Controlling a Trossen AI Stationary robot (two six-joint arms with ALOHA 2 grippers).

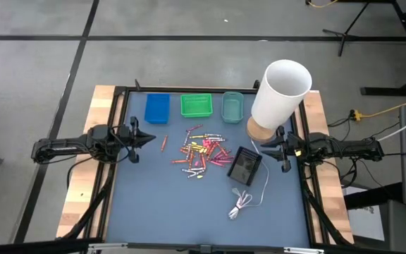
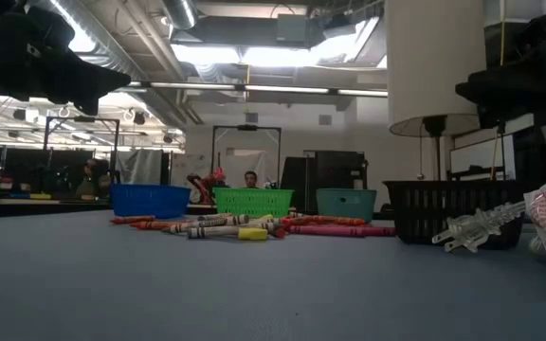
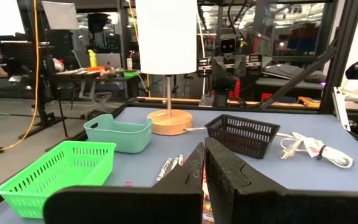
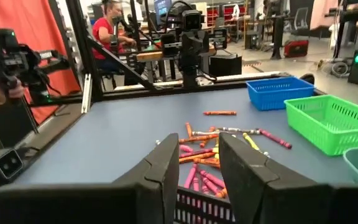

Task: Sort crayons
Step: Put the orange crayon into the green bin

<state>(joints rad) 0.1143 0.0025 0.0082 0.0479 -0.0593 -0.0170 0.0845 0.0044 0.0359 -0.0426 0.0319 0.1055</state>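
Worktop inventory, left to right, high view.

1. My left claw: closed tight on nothing, at the left edge, level with the crayon heap.
2. Blue tray: one, back row.
3. Stray crayon: one, orange, lying apart just left of the heap.
4. Green tray: one, back row.
5. Crayons: a loose heap mid-worktop, in front of the green tray; pink, red, orange and yellow; too tangled to count.
6. Teal tray: one, back row.
7. Black basket: one, just right of the heap.
8. White cable: one, coiled, nearer the front edge.
9. Lamp: one, white shade, round wooden base, at the back right.
10. My right claw: fingers partly apart, holding nothing, just beside the basket.

Writing: only the low view catches a tag on the cable reading "SAFETY IN…", cut off at the edge. That view also shows the cable's plug. The right wrist view alone shows a person in red beyond the worktop.
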